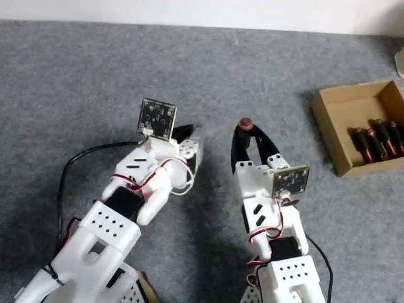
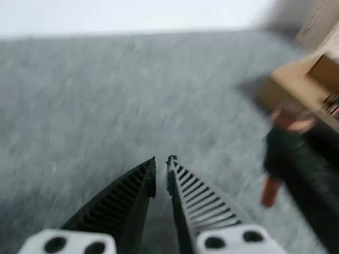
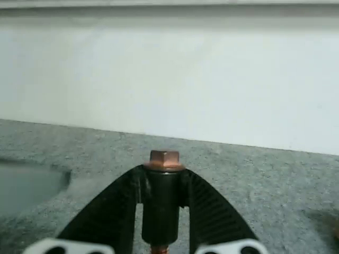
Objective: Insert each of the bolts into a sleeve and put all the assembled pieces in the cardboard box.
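While the high view looks down on the grey mat [image 1: 88,76], the left gripper [image 1: 191,132] sits a little left of centre, its fingers drawn close with nothing between them. Just right of centre, the right gripper [image 1: 247,135] grips a bolt [image 1: 245,124], whose copper head shows at the fingertips. At the right edge lies the cardboard box [image 1: 344,110], well apart from both grippers, with several assembled pieces [image 1: 377,142] lying side by side in its far right part.

From the left wrist view, the left gripper [image 2: 161,165] fills the lower middle, its ribbed fingers [image 2: 127,198] separated by a narrow slit and holding nothing. At the right, blurred, the right gripper [image 2: 283,140] carries the bolt [image 2: 270,191] upright, copper end below. The cardboard box [image 2: 288,87] is in the upper right corner.

From the right wrist view, the right gripper [image 3: 161,180] at lower centre clamps a dark sleeve [image 3: 161,209] upright, with the bolt [image 3: 164,157] seated in it, hex head on top, against the grey mat [image 3: 169,79].
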